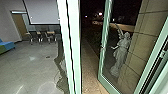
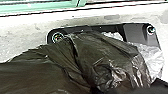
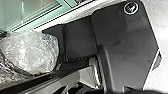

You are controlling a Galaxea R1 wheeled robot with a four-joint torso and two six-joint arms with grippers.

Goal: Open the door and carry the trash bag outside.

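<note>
The step in hand seems to be the passing through the doorway with the trash bag [image 2: 82,57]. The glass door [image 1: 103,50] stands open, and night paving [image 1: 91,72] can be seen between it and the pale green upright [image 1: 75,50]. The dark, wrinkled bag is in front of the left wrist camera, over part of the robot's base [image 2: 136,32]. Transparent crumpled plastic [image 3: 31,53] is also close to the base; I cannot tell if it is part of the same bag. For the left claw and the right claw, I cannot tell whether they are released or grasping.

To do this well, the robot should first bring its base into line with the opening, because the upright looks very near. Then it should advance slowly and straight, with both arms drawn inward. The bag should be kept high and near to the body, so that its loose folds do not rub on the door frame or go under the wheels. Thin film may tear on an edge, so any turn should wait for the bag to be past the frame. The statue [image 1: 122,50] also asks for some distance.
</note>
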